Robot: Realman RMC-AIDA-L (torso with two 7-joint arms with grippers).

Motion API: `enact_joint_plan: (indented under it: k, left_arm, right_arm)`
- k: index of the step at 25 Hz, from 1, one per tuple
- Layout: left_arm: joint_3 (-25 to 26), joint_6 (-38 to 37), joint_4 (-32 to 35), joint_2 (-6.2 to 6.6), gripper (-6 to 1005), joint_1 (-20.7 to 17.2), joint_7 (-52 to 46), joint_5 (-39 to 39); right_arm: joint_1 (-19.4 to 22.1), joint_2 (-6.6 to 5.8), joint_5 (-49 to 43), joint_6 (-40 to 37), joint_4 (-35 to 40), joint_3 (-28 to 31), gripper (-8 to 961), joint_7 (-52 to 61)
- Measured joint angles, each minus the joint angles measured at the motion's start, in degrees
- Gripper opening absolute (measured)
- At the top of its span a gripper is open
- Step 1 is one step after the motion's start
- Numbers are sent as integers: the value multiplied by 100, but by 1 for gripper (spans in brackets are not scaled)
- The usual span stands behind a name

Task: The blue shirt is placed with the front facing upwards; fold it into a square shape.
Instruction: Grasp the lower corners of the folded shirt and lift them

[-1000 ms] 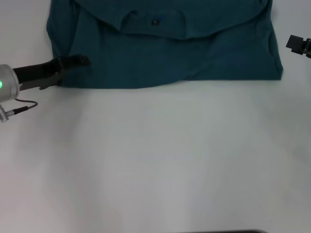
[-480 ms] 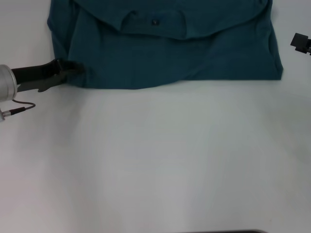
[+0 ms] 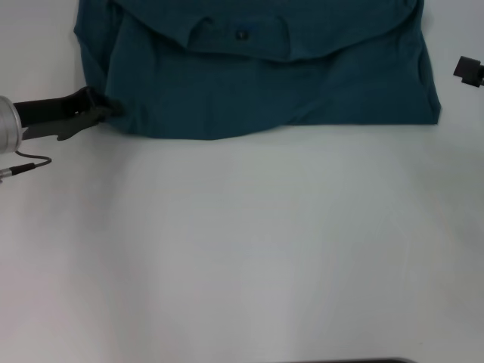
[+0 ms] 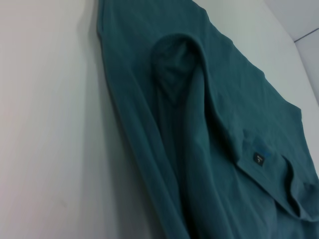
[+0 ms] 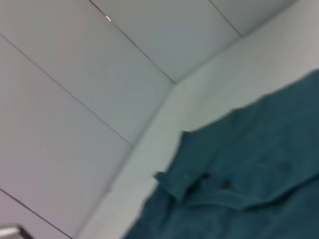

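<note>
Seen from the head camera, the blue shirt [image 3: 257,76] lies across the far part of the white table [image 3: 242,242], already folded over itself into a wide band whose near edge runs almost straight from left to right. Its collar [image 3: 240,36] faces up near the middle of the far side, with a small dark neck tag [image 3: 242,34] showing inside it. At the shirt's near left corner the left gripper [image 3: 106,112] reaches in from the left edge, low on the table, its dark fingers pinched onto the cloth at that corner. A thin dark cable [image 3: 26,166] hangs from the arm. Only a dark tip of the right gripper [image 3: 469,70] shows at the right edge, apart from the shirt; whether it is open or closed cannot be told. From the left wrist camera, the shirt [image 4: 199,129] fills the middle as long raised folds on the table [image 4: 50,124], with a curled sleeve hem and the neck tag [image 4: 259,158] showing. From the right wrist camera, the shirt [image 5: 249,189] lies flat with its collar [image 5: 199,186] turned up, and pale wall panels [image 5: 99,74] rise behind the table.
</note>
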State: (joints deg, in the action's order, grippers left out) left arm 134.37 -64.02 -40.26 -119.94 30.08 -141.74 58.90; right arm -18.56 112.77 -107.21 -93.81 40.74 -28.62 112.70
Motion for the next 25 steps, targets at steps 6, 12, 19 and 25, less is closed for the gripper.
enact_joint_plan:
  k: [6,12,19,25]
  left_arm:
    - [1,-314,-23,94,9,25,-139,4]
    - [10,-708,-260,95,7,25,-271,10]
    - [10,-1030,-513,126,6,40,-482,20]
    - [17,-1166,-611,166,7,14,-567,20]
  right_arm:
    - [-251,-346,-928,328,79,32,762,352]
    - [-688,-557,-1529,638,80,-5,762,959]
    - [-1263,-576,-2401,985,88,-25,762,1137]
    - [-1563,-521,-3025,1251,-11,-254,761,1401]
